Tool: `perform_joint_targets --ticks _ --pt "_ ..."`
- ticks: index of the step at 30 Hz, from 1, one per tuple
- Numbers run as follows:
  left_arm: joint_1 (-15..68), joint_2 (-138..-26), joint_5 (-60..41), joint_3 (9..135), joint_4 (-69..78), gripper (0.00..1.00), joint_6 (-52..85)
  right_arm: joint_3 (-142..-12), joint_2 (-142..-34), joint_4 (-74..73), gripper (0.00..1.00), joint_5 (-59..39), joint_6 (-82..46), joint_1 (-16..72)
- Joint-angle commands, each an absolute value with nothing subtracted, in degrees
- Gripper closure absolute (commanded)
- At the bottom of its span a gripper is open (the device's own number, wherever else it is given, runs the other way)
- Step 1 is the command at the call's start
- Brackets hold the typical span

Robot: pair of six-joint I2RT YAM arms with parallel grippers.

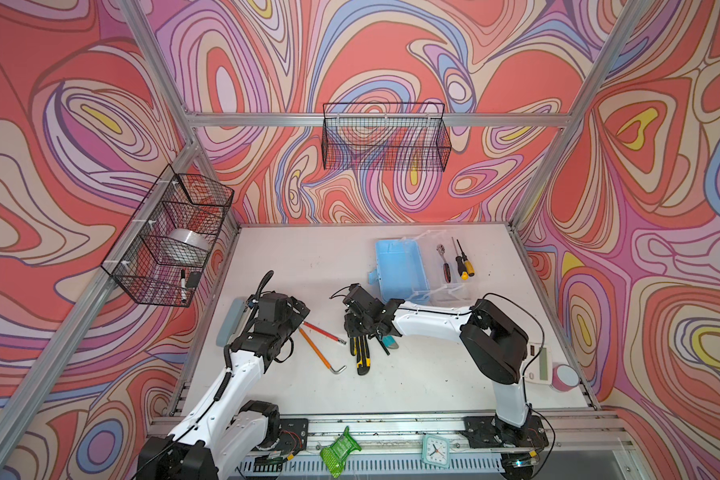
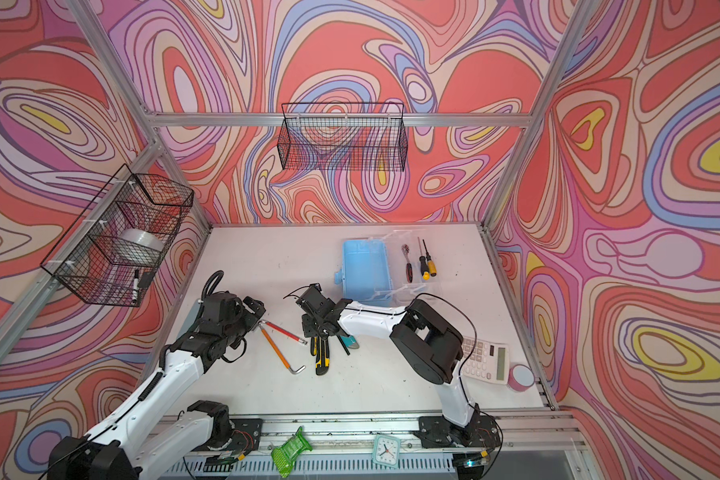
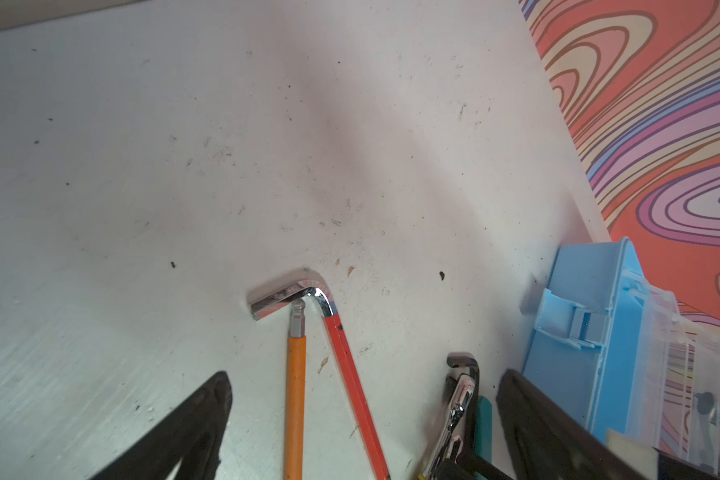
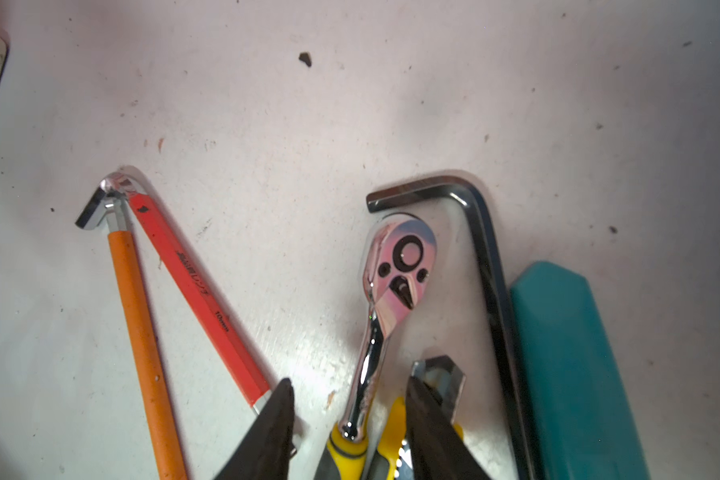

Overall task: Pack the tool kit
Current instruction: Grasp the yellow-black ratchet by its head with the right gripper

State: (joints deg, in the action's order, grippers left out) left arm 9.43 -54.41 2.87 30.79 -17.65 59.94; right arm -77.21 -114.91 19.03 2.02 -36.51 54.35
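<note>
Right gripper (image 4: 350, 380) points down at the middle of the desk (image 1: 412, 386). Its jaws are about half apart, either side of a chrome ratchet (image 4: 391, 270) but not gripping it: bare desk shows between the shaft and one finger (image 4: 267, 432). Left gripper (image 3: 362, 374) hangs low with jaws spread wide, holding nothing.

The blue box (image 1: 395, 266) sits open near the far edge, right of the middle, close to the right gripper. A clear plastic part (image 1: 449, 291), lid or tray I cannot tell, lies just beside it toward the right edge. It bears a second ratchet (image 1: 443, 259) and two screwdrivers (image 1: 460, 264). A calculator (image 2: 485, 357) lies at the right edge near the front corner, partly behind the right arm. A stapler (image 1: 229, 322) lies along the left edge.

Tools crowd the chrome ratchet. A black hex key (image 4: 487, 266) runs just beside it, with a teal tool (image 4: 570, 374) beyond. Yellow-and-black knives (image 1: 360, 353) lie under the gripper, one metal tip right at a finger. A red hex key (image 4: 200, 282) and an orange hex key (image 4: 142, 332) form a V below the left gripper. The red one reads "10mm", next to characters I cannot make out.

Both arms reach in from the front edge, wrists bent down; the right forearm stretches toward the middle.
</note>
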Motion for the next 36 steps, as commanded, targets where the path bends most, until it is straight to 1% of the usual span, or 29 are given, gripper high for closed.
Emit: perform_joint_targets --ticks 1,10,18,22,27,32,34,36 --pt "9.05 -53.09 3.72 30.10 -21.32 0.00 59.14 -78.80 -116.58 20.74 0.57 2.93 -36.14 54.77" --pt "9.05 -53.04 2.86 26.90 -20.78 0.00 59.33 -84.04 -121.28 23.85 0.63 3.82 -34.89 55.08" --pt "9.05 -52.58 3.50 27.53 -22.36 0.00 57.85 -85.75 -124.58 24.96 0.65 3.96 -34.95 55.11" --pt "9.04 -51.61 4.37 28.29 -23.80 0.00 57.23 -87.53 -126.53 26.48 0.74 3.70 -33.94 55.09" --pt "9.03 -49.96 5.34 28.37 -25.82 0.00 56.54 -86.24 -126.44 26.22 0.83 3.87 -33.40 55.10" --pt "9.05 -48.65 6.39 28.92 -27.79 0.00 55.56 -83.97 -125.01 23.15 0.96 1.88 -33.54 54.57" --pt "9.04 -48.45 6.62 28.88 -28.33 0.00 55.31 -82.85 -124.01 20.76 0.99 0.20 -34.13 54.17" --pt "9.04 -48.41 6.67 28.92 -28.64 0.00 55.20 -82.10 -122.77 18.68 1.00 -0.81 -34.60 53.80"
